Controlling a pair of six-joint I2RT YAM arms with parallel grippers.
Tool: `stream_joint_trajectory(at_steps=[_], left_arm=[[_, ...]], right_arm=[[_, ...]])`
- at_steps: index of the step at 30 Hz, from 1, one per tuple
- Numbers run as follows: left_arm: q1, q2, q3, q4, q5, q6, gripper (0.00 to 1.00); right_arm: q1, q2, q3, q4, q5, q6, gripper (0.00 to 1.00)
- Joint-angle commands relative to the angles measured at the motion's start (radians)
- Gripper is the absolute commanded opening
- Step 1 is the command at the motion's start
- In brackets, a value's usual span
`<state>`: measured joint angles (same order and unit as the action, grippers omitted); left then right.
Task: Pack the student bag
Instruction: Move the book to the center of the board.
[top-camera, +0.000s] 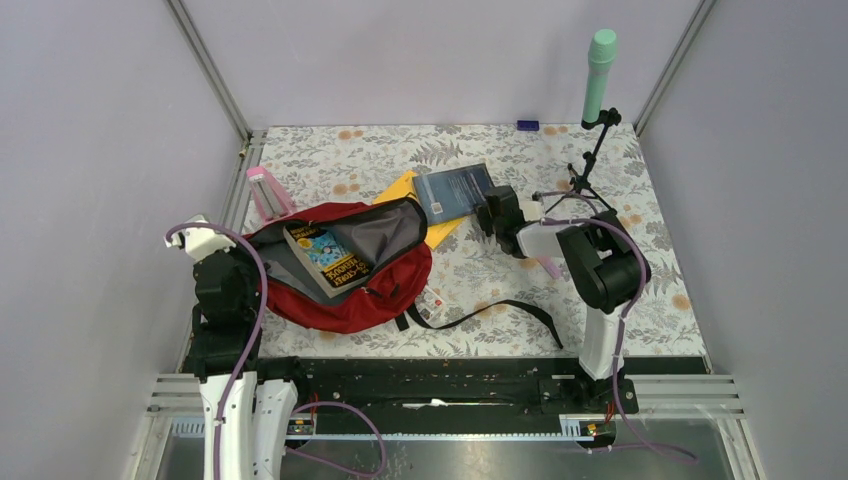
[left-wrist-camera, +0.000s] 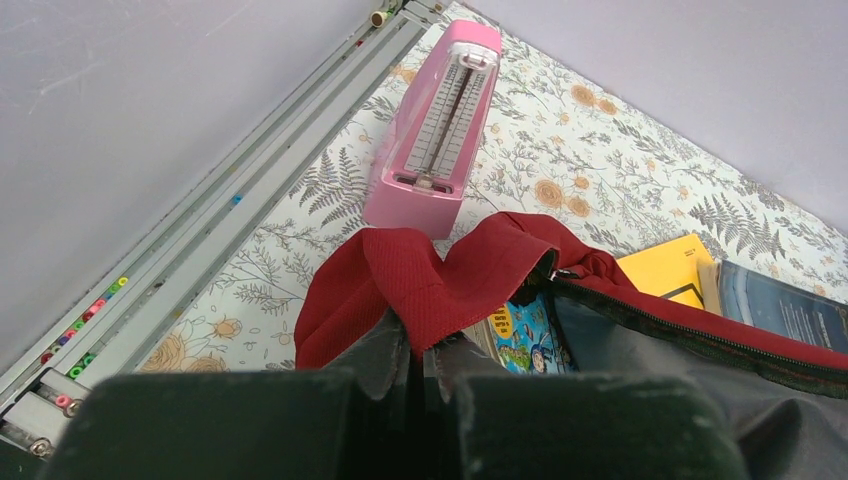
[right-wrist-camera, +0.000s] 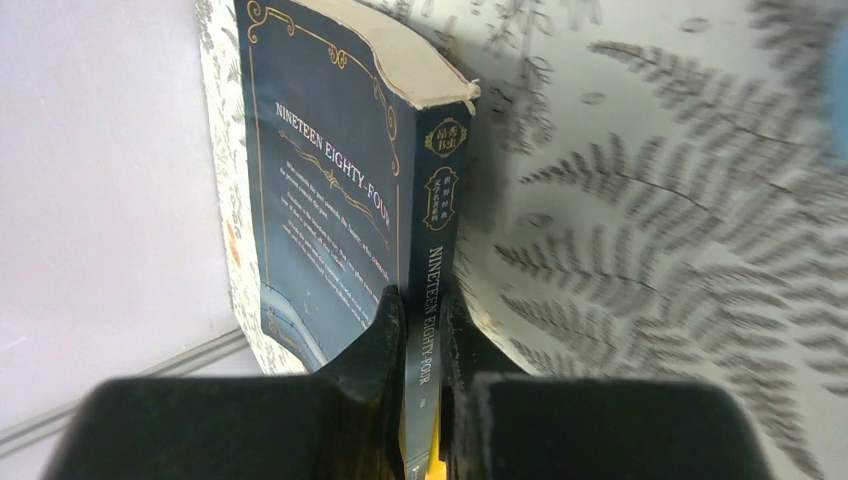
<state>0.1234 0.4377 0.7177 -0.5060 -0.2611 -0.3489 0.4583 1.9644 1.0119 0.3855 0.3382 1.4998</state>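
Note:
The red student bag (top-camera: 350, 290) lies open at the left middle, grey lining showing, with a colourful blue book (top-camera: 330, 257) inside. My left gripper (top-camera: 232, 262) is shut on the bag's red rim fabric (left-wrist-camera: 430, 290) at its left end. My right gripper (top-camera: 492, 212) is shut on the spine of a dark blue book (top-camera: 452, 190), titled Nineteen Eighty-Four (right-wrist-camera: 330, 200), held beside the bag's far right edge. A yellow book (top-camera: 420, 205) lies under it; its edge shows in the left wrist view (left-wrist-camera: 665, 268).
A pink metronome-like case (top-camera: 266, 192) stands left of the bag near the rail, also in the left wrist view (left-wrist-camera: 435, 130). A black stand with a mint cylinder (top-camera: 598, 80) is at the back right. A black strap (top-camera: 490, 312) trails right.

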Motion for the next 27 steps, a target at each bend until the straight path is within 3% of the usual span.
stream_joint_trajectory(at_steps=[1, 8, 10, 13, 16, 27], left_arm=[[0.010, -0.024, 0.035, 0.122, 0.003, -0.015, 0.00], [0.010, -0.030, 0.035, 0.124, 0.005, -0.016, 0.00], [0.010, -0.032, 0.034, 0.124, 0.006, -0.015, 0.00], [0.010, -0.034, 0.032, 0.124, 0.004, -0.015, 0.00], [0.010, -0.034, 0.033, 0.126, 0.001, -0.015, 0.00], [0.010, -0.039, 0.033, 0.124, -0.009, -0.012, 0.00]], right_arm=[[0.018, -0.107, -0.118, 0.069, -0.034, -0.042, 0.00], [0.034, -0.148, -0.199, 0.095, -0.046, -0.038, 0.00], [0.043, -0.140, -0.198, 0.102, -0.048, -0.029, 0.07], [0.060, -0.133, -0.197, 0.103, -0.038, -0.012, 0.27], [0.081, -0.126, -0.198, 0.105, -0.021, 0.013, 0.38], [0.165, -0.069, -0.200, 0.106, 0.055, 0.161, 0.54]])
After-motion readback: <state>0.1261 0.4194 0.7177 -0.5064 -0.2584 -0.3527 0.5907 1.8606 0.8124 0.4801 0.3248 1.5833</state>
